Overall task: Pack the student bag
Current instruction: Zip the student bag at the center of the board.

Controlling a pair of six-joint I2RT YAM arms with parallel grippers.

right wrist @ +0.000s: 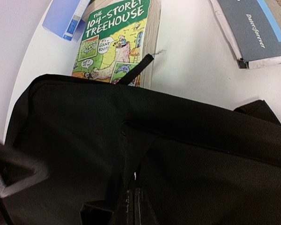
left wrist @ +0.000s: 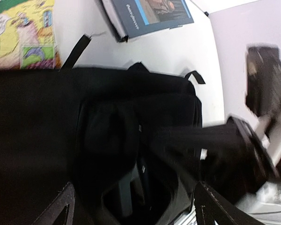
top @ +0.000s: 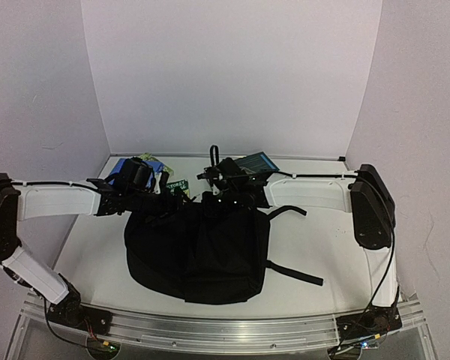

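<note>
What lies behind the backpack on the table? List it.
Behind the backpack lie a green Treehouse book, a grey-blue book and a light-blue flat item. The backpack covers the Treehouse book's lower edge.

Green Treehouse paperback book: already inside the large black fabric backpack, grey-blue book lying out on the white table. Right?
No. The right wrist view shows the green Treehouse paperback book lying on the white table, just beyond the large black fabric backpack, not inside it. The grey-blue book is on the table, as said.

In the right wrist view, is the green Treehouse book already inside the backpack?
No, the Treehouse book lies on the table beyond the top edge of the backpack, outside it.
</note>
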